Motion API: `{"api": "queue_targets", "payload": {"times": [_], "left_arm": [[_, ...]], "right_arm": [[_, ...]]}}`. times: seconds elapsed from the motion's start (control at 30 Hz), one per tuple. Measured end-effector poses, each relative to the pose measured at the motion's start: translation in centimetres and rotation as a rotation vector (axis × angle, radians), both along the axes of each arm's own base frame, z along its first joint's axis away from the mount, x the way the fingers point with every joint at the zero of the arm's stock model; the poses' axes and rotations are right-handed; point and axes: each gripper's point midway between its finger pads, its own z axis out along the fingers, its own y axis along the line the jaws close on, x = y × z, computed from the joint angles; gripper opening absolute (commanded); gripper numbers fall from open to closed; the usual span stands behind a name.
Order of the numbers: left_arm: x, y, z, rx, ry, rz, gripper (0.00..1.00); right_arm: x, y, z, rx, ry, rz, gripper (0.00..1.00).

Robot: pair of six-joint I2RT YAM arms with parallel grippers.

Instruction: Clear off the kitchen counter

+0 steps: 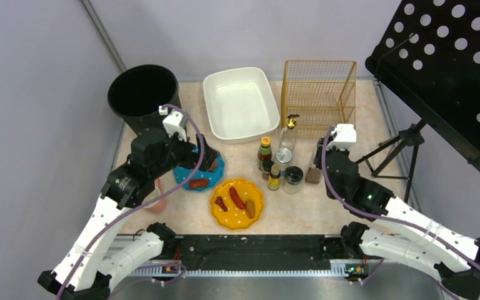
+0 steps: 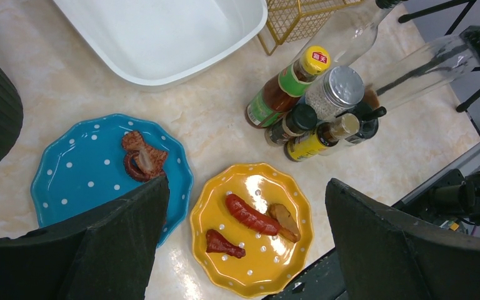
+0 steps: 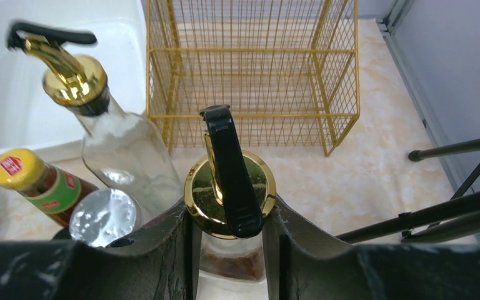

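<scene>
Right fingers (image 3: 162, 250) clamped on the gold-capped bottle (image 3: 259, 181) mid-frame. I'd lift dead vertical, since the neighbour bottles (image 3: 122, 156) crowd it. Left fingers (image 2: 119, 250) sit apart.

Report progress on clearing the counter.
Nothing looks cleared yet: white basin and wire basket are empty. In hand: right end effector grips the gold-capped pourer bottle. Remaining on the kitchen counter: blue plate, yellow plate, bottle cluster; left end effector open above them.
</scene>
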Motion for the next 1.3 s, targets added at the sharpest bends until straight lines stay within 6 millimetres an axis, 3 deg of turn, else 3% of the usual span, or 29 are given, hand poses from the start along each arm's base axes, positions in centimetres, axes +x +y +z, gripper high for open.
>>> {"api": "queue_targets", "payload": {"times": [0.27,0.7,0.83,1.07,1.3], "left_arm": [[0.0,0.0,-0.4,0.004,0.007,0.0,0.99],[-0.2,0.0,-0.4,-0.001,0.002,-0.004,0.99],[-0.2,-0.1,-0.4,-0.004,0.002,-0.01,0.99],[-0.2,-0.1,-0.5,-0.005,0.002,-0.01,0.98],[-0.2,-0.3,-0.9,-0.002,0.013,-0.016,0.97]], "right_arm": [[0.8,0.5,6.4,0.027,-0.096,0.002,0.0],[3.9,2.1,17.5,-0.055,-0.273,-0.06,0.0],[5.8,2.7,19.5,-0.086,-0.319,-0.074,0.0],[11.0,1.3,21.8,-0.096,-0.369,-0.111,0.0],[15.2,3.8,22.5,-0.103,-0.416,-0.004,0.0]]}}
